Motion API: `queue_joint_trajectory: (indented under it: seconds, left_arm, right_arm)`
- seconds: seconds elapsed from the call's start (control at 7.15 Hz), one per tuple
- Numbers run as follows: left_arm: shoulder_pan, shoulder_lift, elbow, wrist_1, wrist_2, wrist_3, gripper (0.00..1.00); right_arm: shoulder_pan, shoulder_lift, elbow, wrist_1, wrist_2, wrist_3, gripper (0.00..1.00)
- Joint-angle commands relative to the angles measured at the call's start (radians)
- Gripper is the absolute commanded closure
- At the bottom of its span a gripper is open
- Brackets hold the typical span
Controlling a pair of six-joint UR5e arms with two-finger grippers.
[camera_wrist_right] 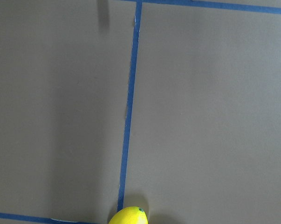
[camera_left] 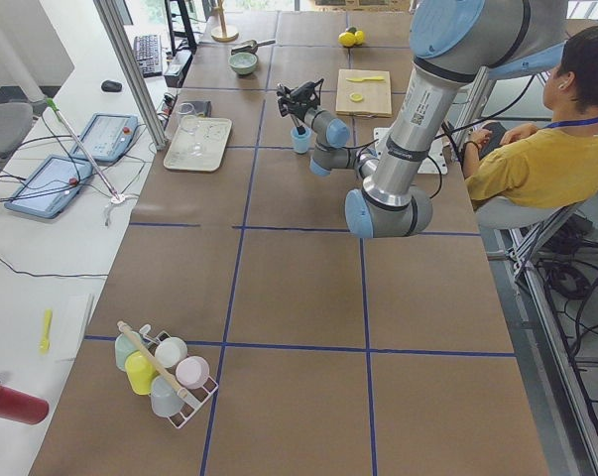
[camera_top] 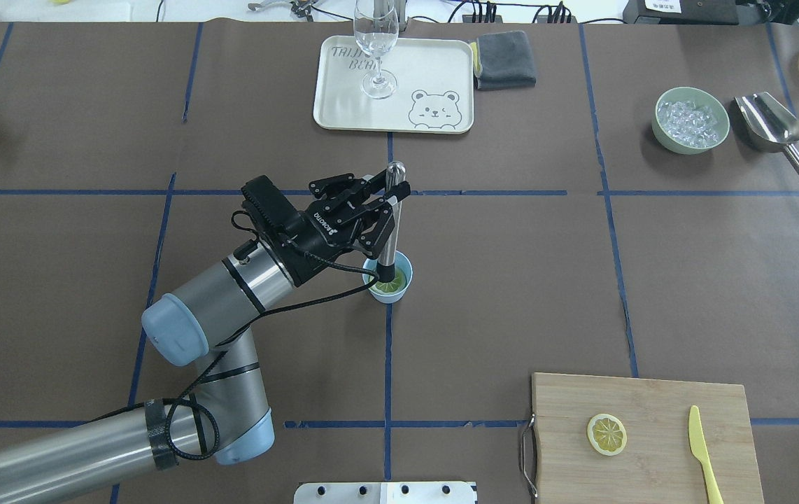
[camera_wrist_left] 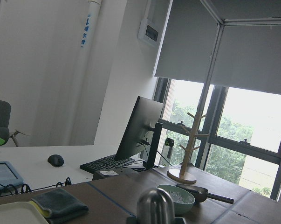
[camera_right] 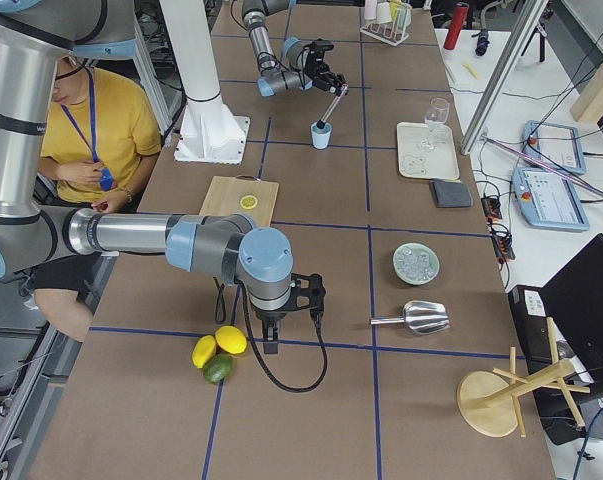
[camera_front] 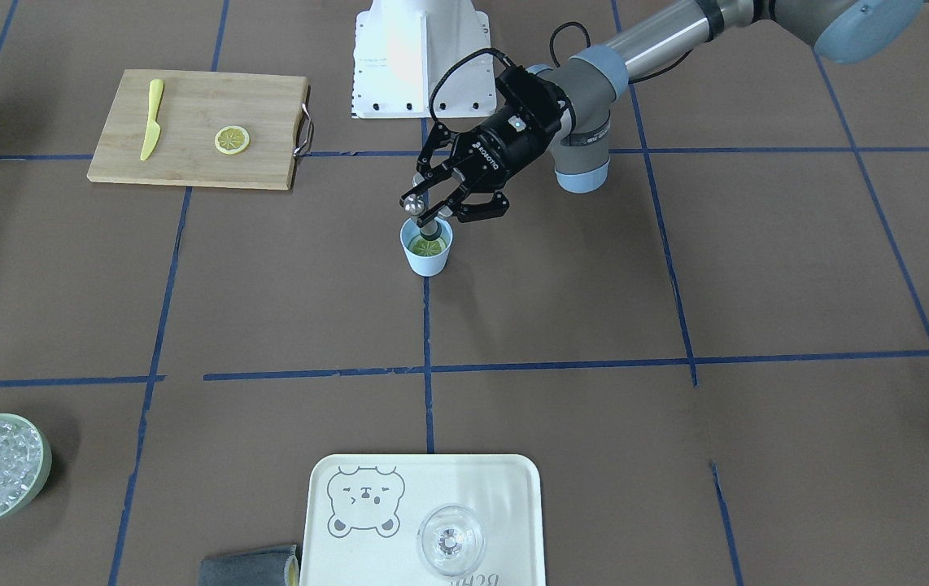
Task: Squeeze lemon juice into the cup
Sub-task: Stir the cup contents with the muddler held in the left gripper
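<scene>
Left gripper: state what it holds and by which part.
The left gripper pinches a metal muddler by its upper shaft, just below the rounded top; its lower end sits in the cup.

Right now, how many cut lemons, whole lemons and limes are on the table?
Cut lemons: 2 (the lemon in the cup, a slice on the board)
Whole lemons: 2
Limes: 1
Total: 5
</scene>
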Motion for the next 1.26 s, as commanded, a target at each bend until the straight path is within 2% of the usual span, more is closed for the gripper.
queue_joint_trajectory:
  seconds: [0.0, 0.56, 0.84, 0.98, 1.12]
  left_arm:
    - [0.007, -0.004, 0.056, 0.001, 0.002, 0.002, 1.0]
    - [0.027, -0.005, 0.066, 0.011, 0.011, 0.002, 1.0]
    - [0.024, -0.011, -0.023, 0.021, 0.005, 0.032, 1.0]
    - [0.012, -0.016, -0.079, 0.059, 0.005, 0.041, 1.0]
    - [-0.005, -0.016, -0.153, 0.155, 0.003, 0.034, 1.0]
  right_arm:
    - [0.001, 0.0, 0.0, 0.0, 0.0, -0.001, 0.0]
    - [0.004, 0.002, 0.0, 0.0, -0.002, 0.001, 0.0]
    - [0.004, 0.002, 0.0, 0.0, -0.002, -0.001, 0.0]
    - [0.004, 0.002, 0.0, 0.0, -0.002, -0.002, 0.0]
    - [0.004, 0.002, 0.0, 0.0, -0.002, -0.004, 0.0]
